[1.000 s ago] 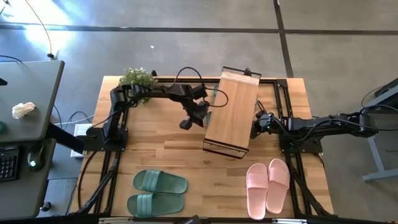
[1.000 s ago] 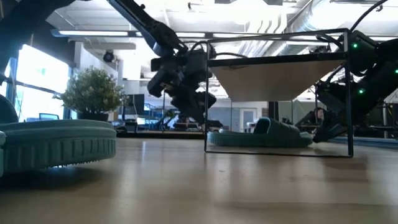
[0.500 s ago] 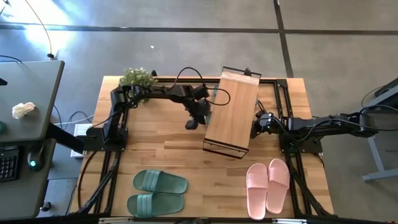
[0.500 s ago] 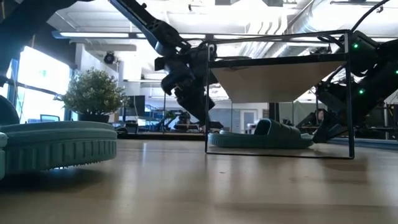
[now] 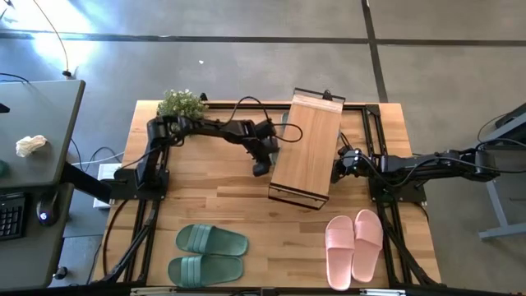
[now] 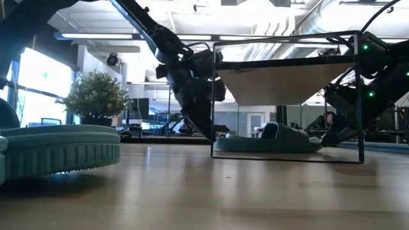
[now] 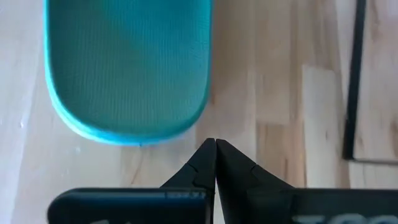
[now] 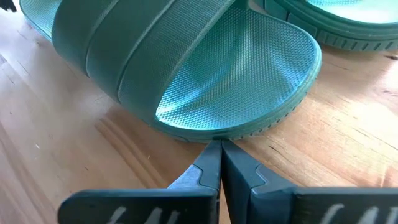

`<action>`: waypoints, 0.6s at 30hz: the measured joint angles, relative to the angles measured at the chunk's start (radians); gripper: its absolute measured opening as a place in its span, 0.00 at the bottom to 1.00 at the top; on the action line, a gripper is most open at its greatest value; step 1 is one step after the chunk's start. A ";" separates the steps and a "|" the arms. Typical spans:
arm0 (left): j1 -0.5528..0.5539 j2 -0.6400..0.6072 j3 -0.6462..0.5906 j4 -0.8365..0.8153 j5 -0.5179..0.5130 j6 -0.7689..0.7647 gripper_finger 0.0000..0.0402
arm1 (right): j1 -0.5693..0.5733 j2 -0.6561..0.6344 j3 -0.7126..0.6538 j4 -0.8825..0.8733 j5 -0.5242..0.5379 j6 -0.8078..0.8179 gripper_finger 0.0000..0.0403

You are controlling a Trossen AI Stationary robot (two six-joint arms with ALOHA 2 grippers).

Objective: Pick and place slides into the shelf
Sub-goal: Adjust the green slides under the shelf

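Overhead, the bench (image 5: 205, 181) is a pale plank-grain wooden top set on a dark frame, standing on a grey concrete floor (image 5: 246, 57) crossed by dark seams. A grey desk (image 5: 41, 131) stands to its left, and a small potted plant (image 5: 181, 103) sits at the bench's far left corner. The shelf (image 5: 306, 148) lies slightly askew near the bench's middle. Under it, a green slide (image 6: 271, 137) rests on the bench; the right wrist view shows a second green one (image 8: 348, 18) just beside it. Another green pair (image 5: 209, 253) lies at the near left edge, and the pink pair (image 5: 355, 245) at the near right.

The left end effector (image 5: 260, 168) is low at the shelf's left side, fingers pressed together and empty, its tips just short of a green slide's heel. The right end effector (image 5: 337, 171) is at the shelf's right side, likewise closed and empty, its tips at the rim of a green slide (image 8: 186, 68).

Across the bench, the low view shows a bright room with ceiling lights and ducts.
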 joint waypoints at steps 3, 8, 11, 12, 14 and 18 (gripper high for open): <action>-0.016 0.000 -0.003 0.024 -0.076 -0.032 0.00 | 0.000 0.000 0.000 0.000 0.000 0.000 0.00; -0.021 0.019 -0.002 0.059 -0.105 -0.087 0.00 | 0.000 0.000 0.000 0.004 0.003 0.000 0.00; -0.020 0.042 -0.003 0.080 -0.115 -0.115 0.00 | 0.000 0.000 0.000 0.008 0.007 0.000 0.00; -0.021 0.043 -0.003 0.093 -0.132 -0.127 0.00 | 0.000 0.000 0.000 0.008 0.008 0.000 0.00; -0.021 0.047 -0.002 0.105 -0.140 -0.143 0.00 | 0.000 0.000 0.000 0.016 0.007 0.000 0.00; -0.021 0.047 -0.002 0.129 -0.172 -0.181 0.00 | 0.000 -0.004 0.000 0.025 0.010 0.000 0.00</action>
